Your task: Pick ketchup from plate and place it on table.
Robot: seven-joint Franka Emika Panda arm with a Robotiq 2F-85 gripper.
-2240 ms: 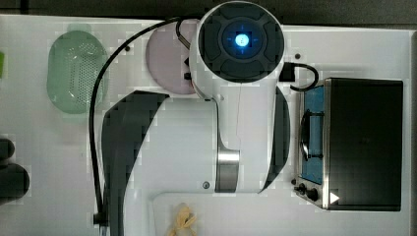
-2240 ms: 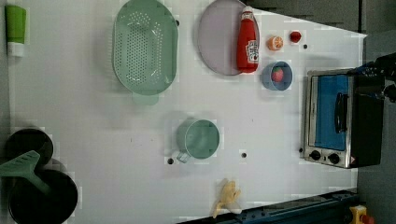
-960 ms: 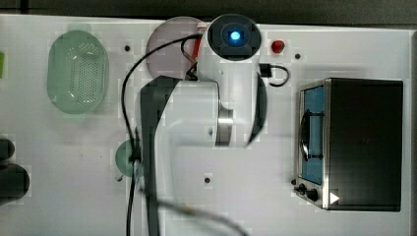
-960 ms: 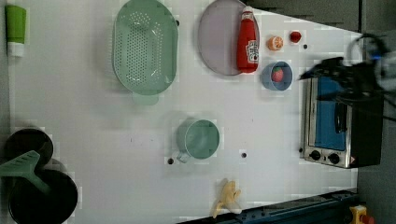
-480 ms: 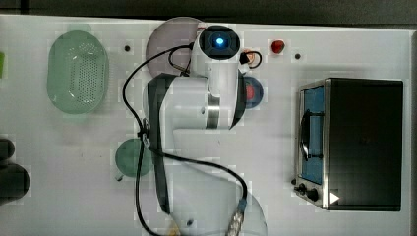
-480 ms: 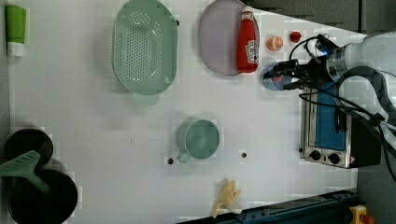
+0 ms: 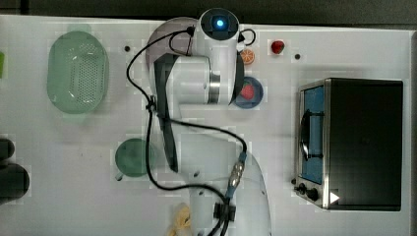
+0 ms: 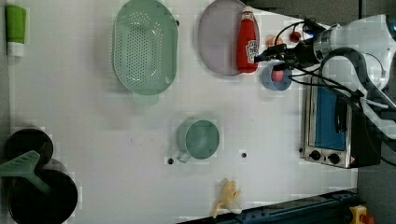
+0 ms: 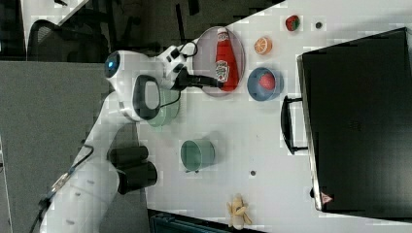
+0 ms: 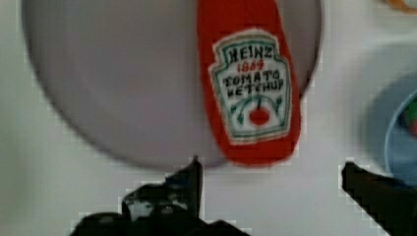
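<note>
The ketchup (image 8: 247, 42) is a small red bottle with a white cap, lying flat near one edge of the greyish-lilac plate (image 8: 218, 42). The right view shows the ketchup (image 9: 226, 60) on the plate (image 9: 206, 58) at the back of the white table (image 8: 116, 140). My gripper (image 8: 266, 63) hovers just off the bottle's base end, open and holding nothing. In the wrist view the ketchup (image 10: 246, 83) lies ahead of my gripper (image 10: 270, 172), whose dark fingers (image 10: 194, 177) stand wide apart. In the top view my arm covers the bottle and most of the plate (image 7: 164, 37).
A small blue dish (image 8: 276, 77) holding a strawberry sits beside my gripper. An orange slice (image 9: 263, 45), a loose strawberry (image 9: 291, 22) and a toaster oven (image 7: 359, 142) lie beyond it. A green basket (image 8: 144, 46), green cup (image 8: 201, 138), banana (image 8: 227, 198) and black pans (image 8: 37, 186) dot the table.
My arm has come down towards the plate, bringing the gripper right up to the ketchup's base. The ketchup has not moved.
</note>
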